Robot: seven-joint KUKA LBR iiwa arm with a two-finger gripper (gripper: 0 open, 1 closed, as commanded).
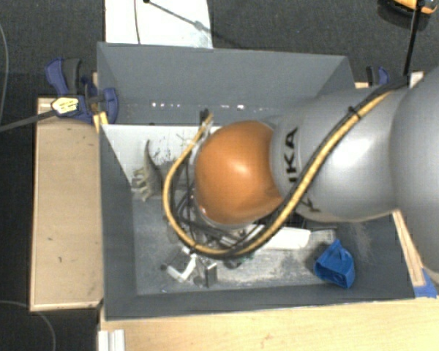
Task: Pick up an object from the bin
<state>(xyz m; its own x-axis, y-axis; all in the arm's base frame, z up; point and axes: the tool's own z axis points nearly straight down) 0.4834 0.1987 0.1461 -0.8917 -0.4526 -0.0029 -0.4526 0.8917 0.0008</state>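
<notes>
Whether the gripper (197, 267) is open or holding anything I cannot tell; the crumpled blue cloth (335, 264) nearby looks soft and light, best pinched at a fold

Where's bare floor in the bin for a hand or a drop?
Bare bin floor: front-left corner, between the left wall and the small grey scraps; also the front strip from those scraps to the blue crumpled thing. Crowded: centre, under the orange wrist cover and its cables; grey bits sit back-left.

bin (227, 79): grey metal, matt, scuffed | wrist cover (230, 170): orange, glossy, smooth | blue obj (335, 264): soft cloth
</notes>
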